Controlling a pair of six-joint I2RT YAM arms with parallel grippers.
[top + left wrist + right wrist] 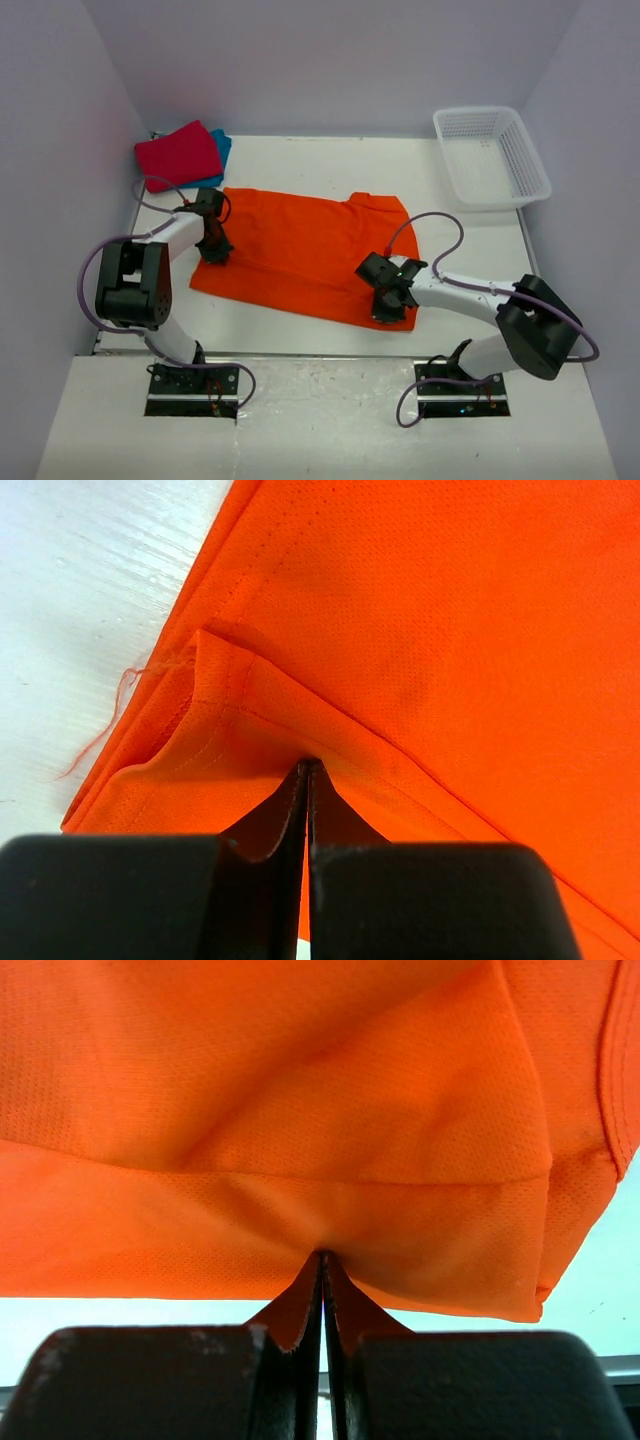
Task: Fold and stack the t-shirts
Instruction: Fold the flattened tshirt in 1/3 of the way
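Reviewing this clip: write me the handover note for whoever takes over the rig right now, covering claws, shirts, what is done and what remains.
Left claw: shut on the bright orange cloth t-shirt, pinching its left edge.
Right claw: shut on the same shirt, pinching its near right edge.
Shirts: the orange one lies partly folded mid-table. The crimson red cloth t-shirt sits folded on the teal blue cloth t-shirt at the far left corner.
Done: red and teal look folded and stacked.
Left: finish folding the orange shirt, then put it on that stack.
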